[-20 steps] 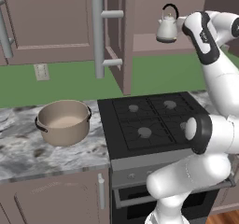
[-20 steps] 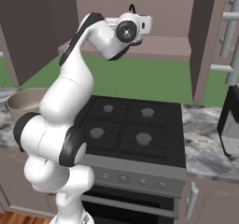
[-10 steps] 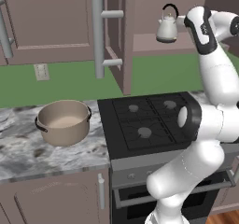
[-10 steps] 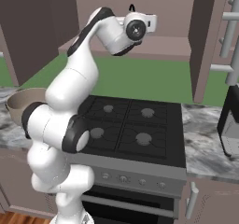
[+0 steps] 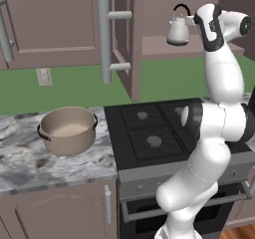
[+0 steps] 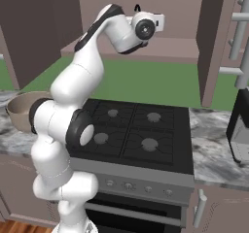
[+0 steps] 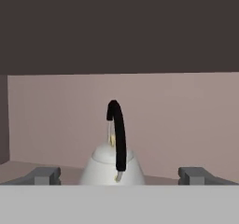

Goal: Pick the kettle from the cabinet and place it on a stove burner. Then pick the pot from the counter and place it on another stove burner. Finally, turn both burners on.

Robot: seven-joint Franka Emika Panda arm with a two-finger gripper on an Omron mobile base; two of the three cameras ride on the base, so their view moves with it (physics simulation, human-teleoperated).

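Observation:
The small silvery kettle with its black arched handle stands on the bare shelf of the open wall cabinet. My gripper is open and level with it, one fingertip on each side of the kettle's upper body, not closed on it. From the left base the kettle sits just left of my hand. Its handle top peeks over my wrist from the right base. The tan pot rests on the marbled counter left of the cooktop. The front-left burner and rear-left burner are bare.
The open cabinet door with its long bar handle juts out left of the kettle. Closed cabinet doors hang above the pot. A dark appliance stands on the counter right of the stove. Knobs line the oven front.
My hand has risen and swung in toward the kettle on the shelf, with the forearm straightening upright. Kettle and pot have not moved.

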